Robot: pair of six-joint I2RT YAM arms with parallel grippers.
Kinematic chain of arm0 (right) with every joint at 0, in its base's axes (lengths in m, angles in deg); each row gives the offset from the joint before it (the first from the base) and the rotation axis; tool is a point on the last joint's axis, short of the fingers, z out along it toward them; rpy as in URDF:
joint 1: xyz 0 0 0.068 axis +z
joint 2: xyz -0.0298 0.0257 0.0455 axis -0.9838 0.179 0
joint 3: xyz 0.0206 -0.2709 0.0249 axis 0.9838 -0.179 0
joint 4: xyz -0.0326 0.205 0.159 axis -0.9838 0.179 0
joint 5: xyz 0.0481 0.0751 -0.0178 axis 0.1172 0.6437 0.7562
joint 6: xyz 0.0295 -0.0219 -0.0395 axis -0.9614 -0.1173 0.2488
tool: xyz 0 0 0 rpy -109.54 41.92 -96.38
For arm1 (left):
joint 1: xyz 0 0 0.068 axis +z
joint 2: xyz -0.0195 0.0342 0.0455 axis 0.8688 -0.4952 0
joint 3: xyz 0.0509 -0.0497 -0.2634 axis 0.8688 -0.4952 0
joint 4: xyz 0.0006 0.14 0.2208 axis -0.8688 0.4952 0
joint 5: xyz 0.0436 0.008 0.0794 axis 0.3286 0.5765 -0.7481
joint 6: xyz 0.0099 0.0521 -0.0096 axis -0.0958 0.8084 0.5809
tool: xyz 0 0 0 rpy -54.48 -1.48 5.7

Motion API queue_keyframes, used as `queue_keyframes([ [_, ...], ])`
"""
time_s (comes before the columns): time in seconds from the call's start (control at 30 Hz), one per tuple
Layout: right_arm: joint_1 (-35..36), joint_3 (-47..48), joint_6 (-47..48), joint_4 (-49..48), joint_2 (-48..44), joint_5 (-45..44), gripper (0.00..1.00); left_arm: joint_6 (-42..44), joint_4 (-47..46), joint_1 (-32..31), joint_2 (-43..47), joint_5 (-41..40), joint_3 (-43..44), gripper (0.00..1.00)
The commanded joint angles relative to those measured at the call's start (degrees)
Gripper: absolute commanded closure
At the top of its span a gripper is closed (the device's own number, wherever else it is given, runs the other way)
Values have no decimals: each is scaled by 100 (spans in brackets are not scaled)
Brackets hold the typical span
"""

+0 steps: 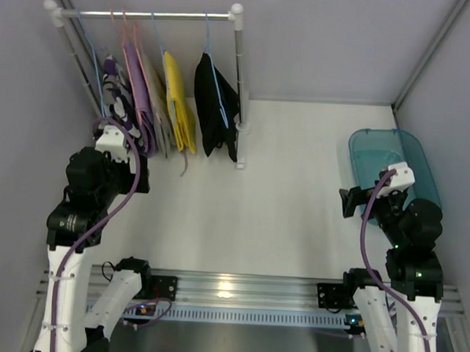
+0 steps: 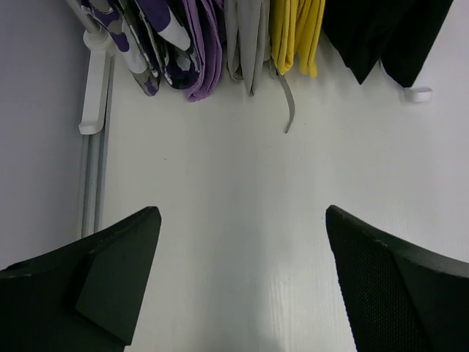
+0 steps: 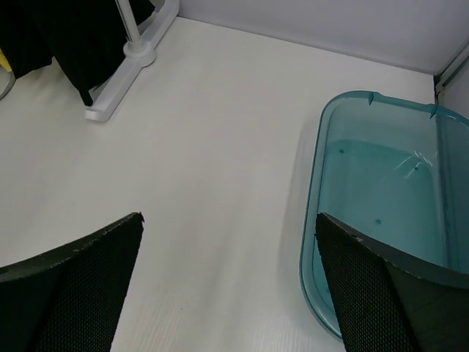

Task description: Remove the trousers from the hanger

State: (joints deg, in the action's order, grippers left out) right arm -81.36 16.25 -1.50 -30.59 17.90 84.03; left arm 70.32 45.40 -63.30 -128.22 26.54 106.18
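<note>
The black trousers (image 1: 215, 104) hang folded on a thin light-blue wire hanger (image 1: 215, 79) at the right end of the white clothes rail (image 1: 149, 15). Their lower edge shows at the top right of the left wrist view (image 2: 388, 29) and the top left of the right wrist view (image 3: 80, 37). My left gripper (image 1: 124, 156) is open and empty (image 2: 242, 213), high above the table in front of the rack's left end, well left of the trousers. My right gripper (image 1: 350, 202) is open and empty (image 3: 229, 218), far to the right beside the bin.
A yellow garment (image 1: 178, 102), grey and purple garments (image 1: 137, 92) and a patterned one (image 1: 114, 83) hang left of the trousers. The rack's right post (image 1: 238, 81) and foot (image 3: 124, 73) stand beside the trousers. A teal plastic bin (image 1: 354, 155) sits at the right (image 3: 311, 198).
</note>
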Motion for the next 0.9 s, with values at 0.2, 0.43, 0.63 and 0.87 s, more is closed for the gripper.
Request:
queue_keyframes([
  [0.2,-26,109,-339,-369,129,242,0,-145,-133,35,29,-132,351,1],
  [0.43,26,890,-1560,-1220,1639,1103,1,-145,-97,35,-50,-333,281,1],
  [0.63,1106,2674,-2572,-1941,3652,1122,1,-145,-53,43,-111,-238,254,1],
  [0.87,2126,4344,-3670,-2653,5516,1568,6,-356,-9,43,-243,-343,237,1],
])
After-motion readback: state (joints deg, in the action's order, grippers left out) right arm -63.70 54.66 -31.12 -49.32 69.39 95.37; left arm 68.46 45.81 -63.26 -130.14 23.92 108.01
